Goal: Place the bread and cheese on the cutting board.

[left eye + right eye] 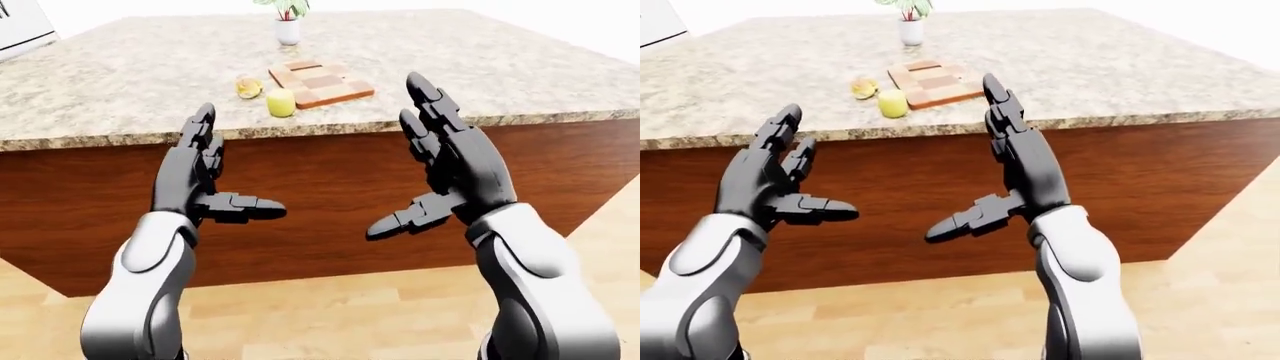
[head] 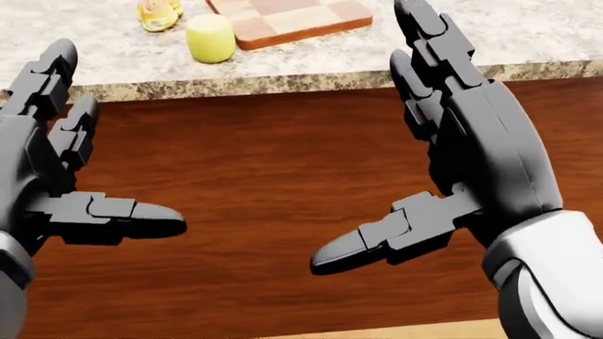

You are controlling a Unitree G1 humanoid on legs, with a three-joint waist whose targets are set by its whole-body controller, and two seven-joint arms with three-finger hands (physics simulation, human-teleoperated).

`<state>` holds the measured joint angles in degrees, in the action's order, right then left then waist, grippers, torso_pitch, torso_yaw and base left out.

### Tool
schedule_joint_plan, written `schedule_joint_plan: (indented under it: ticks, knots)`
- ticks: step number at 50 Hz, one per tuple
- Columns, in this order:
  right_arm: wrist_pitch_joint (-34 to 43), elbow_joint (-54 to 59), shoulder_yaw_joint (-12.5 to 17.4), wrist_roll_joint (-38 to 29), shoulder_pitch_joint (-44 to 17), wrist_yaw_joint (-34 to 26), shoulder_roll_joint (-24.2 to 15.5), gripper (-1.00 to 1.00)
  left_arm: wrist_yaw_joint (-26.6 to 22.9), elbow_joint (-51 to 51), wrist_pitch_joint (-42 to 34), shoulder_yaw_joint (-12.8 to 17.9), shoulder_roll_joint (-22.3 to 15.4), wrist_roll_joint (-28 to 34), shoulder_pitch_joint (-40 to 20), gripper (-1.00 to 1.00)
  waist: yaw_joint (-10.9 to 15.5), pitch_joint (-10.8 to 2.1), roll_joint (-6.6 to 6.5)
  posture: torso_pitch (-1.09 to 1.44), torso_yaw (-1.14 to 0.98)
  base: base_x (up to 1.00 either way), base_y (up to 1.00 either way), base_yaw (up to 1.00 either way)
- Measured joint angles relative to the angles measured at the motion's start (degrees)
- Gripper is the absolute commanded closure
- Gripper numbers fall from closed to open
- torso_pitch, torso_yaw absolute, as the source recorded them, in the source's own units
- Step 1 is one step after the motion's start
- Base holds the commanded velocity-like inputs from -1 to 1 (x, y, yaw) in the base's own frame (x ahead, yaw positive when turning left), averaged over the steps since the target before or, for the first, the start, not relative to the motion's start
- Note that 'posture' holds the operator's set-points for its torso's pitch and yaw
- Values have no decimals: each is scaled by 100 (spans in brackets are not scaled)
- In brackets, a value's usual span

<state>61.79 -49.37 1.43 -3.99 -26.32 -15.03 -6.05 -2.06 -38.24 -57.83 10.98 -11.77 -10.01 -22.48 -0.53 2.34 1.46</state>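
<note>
The checkered wooden cutting board (image 1: 321,82) lies bare on the speckled granite tabletop (image 1: 480,67), with the pale yellow cheese cylinder (image 1: 281,102) standing just beside its lower-left corner in the left-eye view and the small golden bread piece (image 1: 248,87) a little further left, apart from the board. Toward the top of that view a white pot (image 1: 288,31) holds a green plant (image 1: 285,7). Below the tabletop's edge, against the dark wood panel (image 1: 330,187), the left hand (image 1: 205,180) and right hand (image 1: 440,169) are raised palms facing each other, fingers spread apart and thumbs pointing inward, holding nothing and well short of the food.
</note>
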Motion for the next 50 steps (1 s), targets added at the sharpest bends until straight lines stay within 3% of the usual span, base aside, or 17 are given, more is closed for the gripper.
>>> schedule_joint_plan:
  ticks: [3,6,11,19,20,22,24,26,30,32,33,35,37,42,45,47,50]
  knots:
    - [3,-44,-27,12,-92,28,-6,-100,-7,-30,-18,40,-24,8,-66,-100,22,16,-222,0,0,9,3,0]
    - [-18,-93,-50,51,-171,29,-15,-100,3,-100,2,75,-43,30,-120,-100,4,-19,-587,0,0,10,4,0]
    - [97,-14,-218,136,-144,-13,29,-100,34,-10,-96,157,-70,91,-97,-100,85,-14,-520,0,0,10,3,0]
    - [75,-154,-164,165,-166,44,57,-100,20,-117,-71,122,-67,62,-118,-100,111,-23,83,0,0,12,1,0]
    - [71,-155,-154,172,-152,48,40,-100,20,-131,-66,113,-39,64,-113,-100,83,-42,113,0,0,15,0,0]
    - [96,-132,-98,162,-66,69,32,-100,2,-119,-89,20,10,46,-50,-100,33,35,16,0,0,13,0,0]
    - [155,-92,-58,140,-27,98,32,-100,-28,-93,-150,-38,18,12,-42,-100,28,21,21,0,0,13,0,0]
    - [151,-101,-53,143,-36,114,33,-100,-32,-115,-159,-32,21,12,-53,-100,44,5,-61,0,0,14,0,0]
    - [56,-212,-69,186,-3,114,30,-100,-13,-203,-61,-11,32,62,-42,-100,20,40,-360,0,0,14,0,0]
    - [36,-214,-73,201,-20,112,26,-100,-8,-213,-27,-7,35,81,-39,-100,0,-13,-615,0,0,14,0,0]
    - [41,-202,-105,214,-3,108,64,-100,-3,-192,-16,13,24,94,-4,-100,49,1,-560,0,0,15,0,0]
    - [102,-161,-166,261,29,79,64,-100,16,-142,-51,47,42,135,79,-100,88,26,-576,0,0,14,0,0]
    - [124,-157,-165,289,49,71,59,-100,26,-127,-84,48,50,168,100,-100,92,-15,-528,0,0,13,0,0]
    - [29,-263,-158,277,99,115,68,-100,-7,-245,-35,40,51,182,60,-100,109,-8,-176,0,0,14,0,0]
    - [11,-297,-109,293,94,105,41,-100,-6,-282,-43,10,68,196,38,-100,127,-55,141,0,0,14,0,0]
    - [42,-293,-33,279,139,118,4,-100,-20,-272,-72,-65,132,178,59,-100,42,-2,3,0,0,14,0,0]
    - [198,-300,20,244,108,156,-21,-100,-65,-261,-218,-117,127,110,10,-100,17,-12,17,0,0,15,0,0]
